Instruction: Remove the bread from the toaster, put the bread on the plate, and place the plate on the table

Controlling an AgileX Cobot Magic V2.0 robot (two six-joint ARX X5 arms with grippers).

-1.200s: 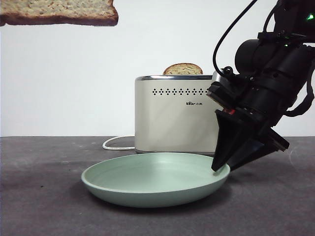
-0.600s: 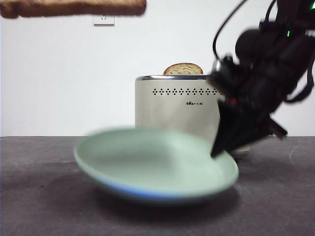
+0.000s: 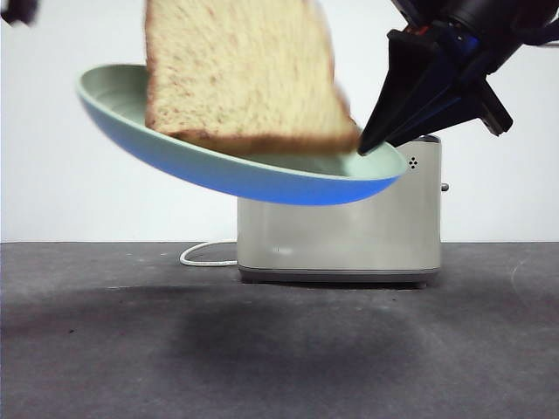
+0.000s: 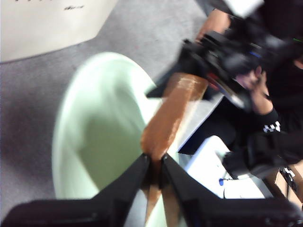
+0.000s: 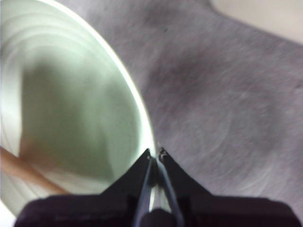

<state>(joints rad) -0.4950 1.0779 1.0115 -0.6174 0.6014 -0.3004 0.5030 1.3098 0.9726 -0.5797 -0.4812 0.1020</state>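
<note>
one bread slice over one raised plate.

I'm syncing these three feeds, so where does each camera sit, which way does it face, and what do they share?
Front view: low at table height, facing level across the table to the toaster; the right gripper grips the raised plate.
Left wrist view: on the left arm, facing down; the left gripper pinches the bread.
Right wrist view: on the right arm, facing down; its jaws clamp the plate's rim.
All three share plate and bread.
</note>
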